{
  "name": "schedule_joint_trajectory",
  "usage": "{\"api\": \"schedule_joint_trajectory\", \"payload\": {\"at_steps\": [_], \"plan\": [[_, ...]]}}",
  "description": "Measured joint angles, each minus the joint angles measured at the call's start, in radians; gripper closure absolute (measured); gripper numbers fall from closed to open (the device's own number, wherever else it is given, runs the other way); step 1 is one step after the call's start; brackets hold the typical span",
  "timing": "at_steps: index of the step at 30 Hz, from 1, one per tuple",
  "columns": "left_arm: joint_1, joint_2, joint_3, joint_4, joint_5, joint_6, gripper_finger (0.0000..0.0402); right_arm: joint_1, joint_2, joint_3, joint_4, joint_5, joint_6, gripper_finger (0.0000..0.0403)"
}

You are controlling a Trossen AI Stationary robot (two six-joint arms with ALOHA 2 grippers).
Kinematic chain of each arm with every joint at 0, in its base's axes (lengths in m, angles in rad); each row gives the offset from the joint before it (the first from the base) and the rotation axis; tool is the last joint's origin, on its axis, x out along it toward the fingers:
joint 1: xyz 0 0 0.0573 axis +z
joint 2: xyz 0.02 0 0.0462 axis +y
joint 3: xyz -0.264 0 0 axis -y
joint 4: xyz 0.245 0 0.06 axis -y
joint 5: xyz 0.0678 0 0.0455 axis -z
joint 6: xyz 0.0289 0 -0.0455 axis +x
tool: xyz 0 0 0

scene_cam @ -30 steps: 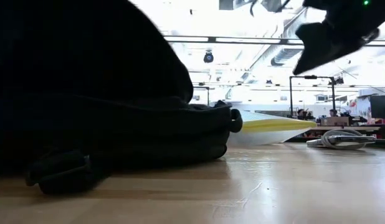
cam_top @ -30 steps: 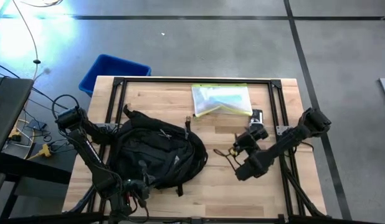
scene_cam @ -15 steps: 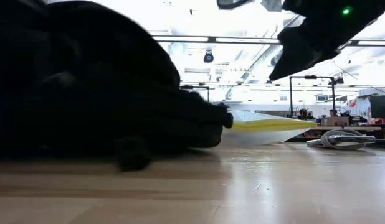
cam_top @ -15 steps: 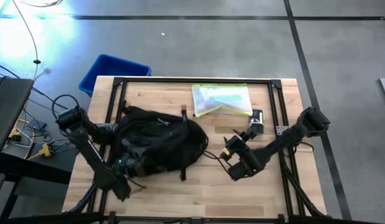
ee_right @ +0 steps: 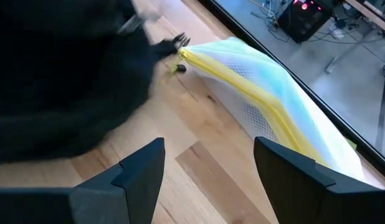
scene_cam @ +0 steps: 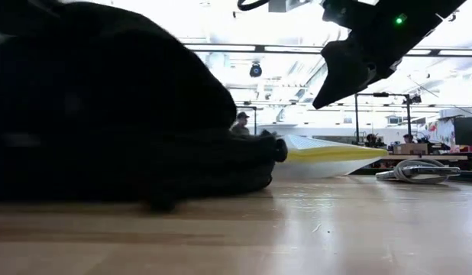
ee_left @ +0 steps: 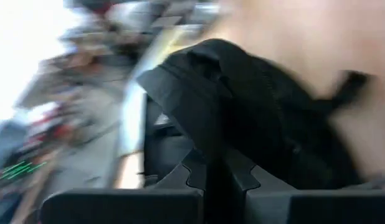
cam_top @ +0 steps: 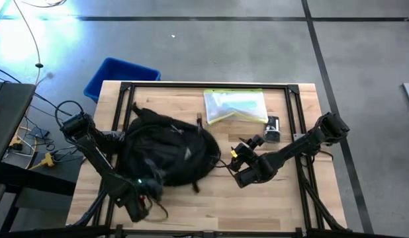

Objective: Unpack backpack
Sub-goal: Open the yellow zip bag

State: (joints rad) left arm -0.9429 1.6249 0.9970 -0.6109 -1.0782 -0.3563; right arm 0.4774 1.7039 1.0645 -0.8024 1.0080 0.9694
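The black backpack (cam_top: 168,152) lies on its side on the left half of the table and fills the left of the low view (scene_cam: 106,114). My left gripper (cam_top: 148,188) is at the backpack's near edge, shut on black fabric. My right gripper (cam_top: 235,165) hangs open above bare wood just right of the backpack, clear of the table in the low view (scene_cam: 350,65). In its wrist view its fingers (ee_right: 139,168) stand apart over the table, with the backpack (ee_right: 61,74) on one side and the clear pouch with the yellow edge (ee_right: 267,93) on the other. My left gripper pinches a fold of the backpack's black fabric (ee_left: 208,152) between its two shut fingers (ee_left: 242,180), at the bag's near edge. The fingers slant down toward the bag. Which part of the bag the fold belongs to is blurred. The bag's body rests on the table.
The pouch (cam_top: 235,106) lies flat at the far middle of the table. A small black and white item (cam_top: 271,125) sits beside it, with a grey cable wound on it. A blue bin (cam_top: 118,76) stands on the floor past the far left corner.
My left gripper has swung toward the far edge and back toward the near edge, dragging the backpack, which has sunk lower and shifted a little toward the far edge. My right gripper has moved toward the table's left, closer to the backpack, staying open.
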Motion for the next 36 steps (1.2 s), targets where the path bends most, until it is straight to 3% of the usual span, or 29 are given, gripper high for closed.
{"api": "schedule_joint_trajectory", "payload": {"at_steps": [5, 8, 10, 17, 20, 25, 29, 32, 36], "plan": [[0.041, -0.003, -0.004, 0.422, 0.428, 0.390, 0.0401, 0.000, 0.000, 0.000, 0.004, -0.014, -0.001, 0.0171], [0.077, -0.003, -0.004, 0.483, 0.669, 0.432, 0.0401, 0.000, 0.000, 0.000, 0.003, -0.024, -0.002, 0.0171], [0.095, -0.004, -0.004, 0.455, 0.736, 0.398, 0.0401, 0.000, 0.000, 0.000, 0.003, -0.025, -0.004, 0.0171], [0.120, -0.004, -0.004, 0.237, 0.595, 0.053, 0.0399, 0.000, 0.000, 0.000, 0.003, -0.040, -0.006, 0.0171], [0.118, -0.020, -0.004, 0.111, 0.581, -0.068, 0.0387, 0.000, 0.000, 0.000, 0.005, -0.040, -0.006, 0.0171], [0.092, -0.069, -0.004, -0.266, 0.517, -0.329, 0.0362, 0.000, 0.000, 0.000, 0.009, -0.040, -0.006, 0.0171], [0.079, -0.095, -0.005, -0.623, 0.301, -0.612, 0.0359, 0.000, 0.000, 0.000, 0.014, -0.040, -0.006, 0.0171], [0.079, -0.101, -0.007, -0.839, 0.214, -0.810, 0.0362, 0.000, 0.000, 0.000, 0.016, -0.040, -0.006, 0.0171], [0.090, -0.104, -0.043, -0.959, 0.180, -0.966, 0.0355, 0.000, 0.000, 0.000, 0.017, -0.045, -0.006, 0.0171]]}}
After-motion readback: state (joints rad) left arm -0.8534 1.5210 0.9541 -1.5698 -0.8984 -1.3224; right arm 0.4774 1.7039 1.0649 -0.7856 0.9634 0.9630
